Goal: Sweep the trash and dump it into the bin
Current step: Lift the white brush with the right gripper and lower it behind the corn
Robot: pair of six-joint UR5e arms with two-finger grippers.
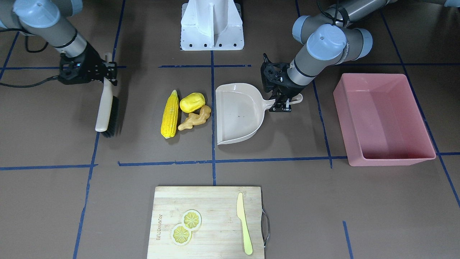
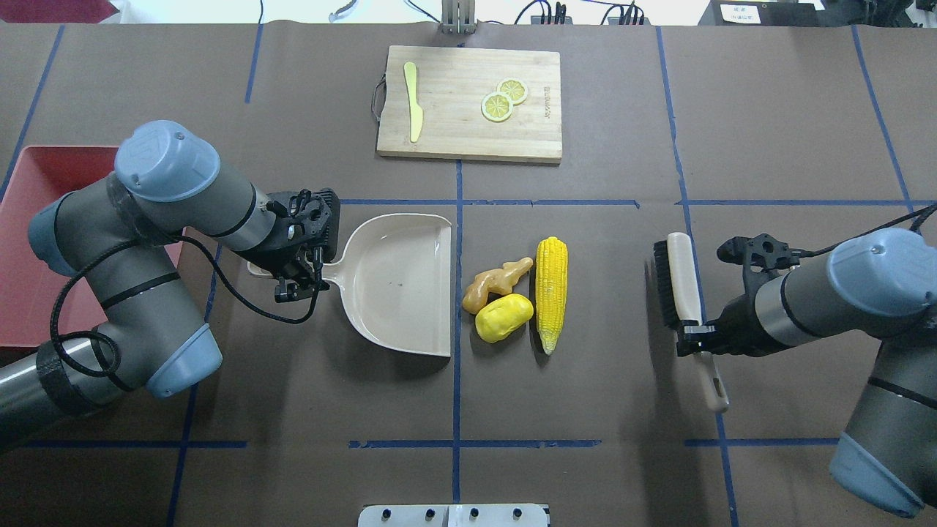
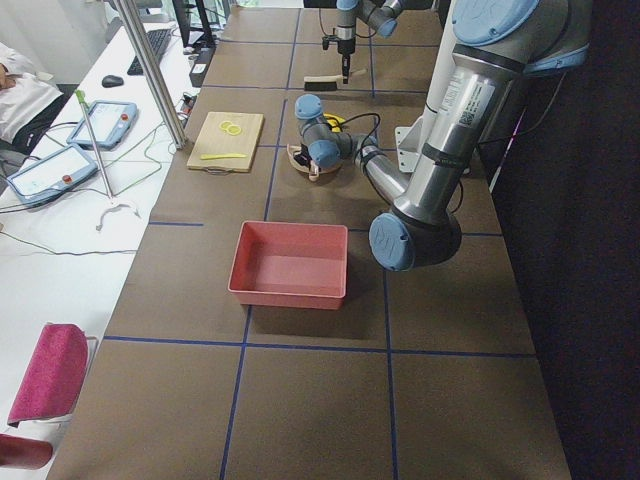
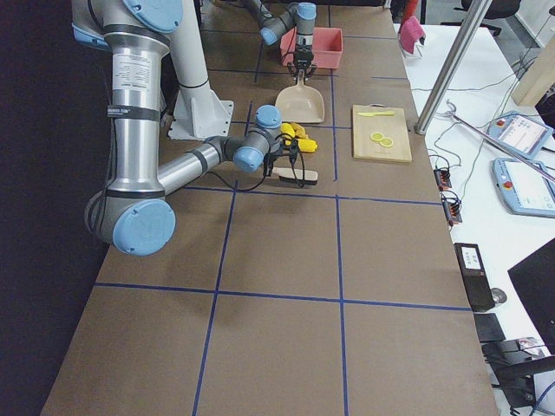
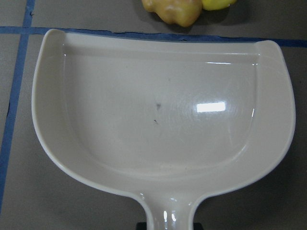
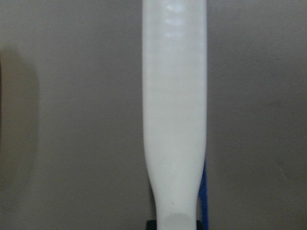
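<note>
Knobbly tan ginger root [image 1: 196,119] beside glossy beige dustpan [image 1: 238,120]

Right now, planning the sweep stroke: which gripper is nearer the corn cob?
Right. The right gripper, holding the brush, is a short gap from the corn cob; the left gripper holds the dustpan by its handle, the whole pan between them.

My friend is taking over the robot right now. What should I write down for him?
Left gripper shut on the dustpan handle.
Right gripper shut on the brush, apart from the corn cob.
The corn cob, yellow lump and ginger root lie together by the dustpan's open edge.
Pink bin is empty, on the left arm's side.
Done: both tools gripped.
Left: sweep all three in, dump into the bin.
</note>
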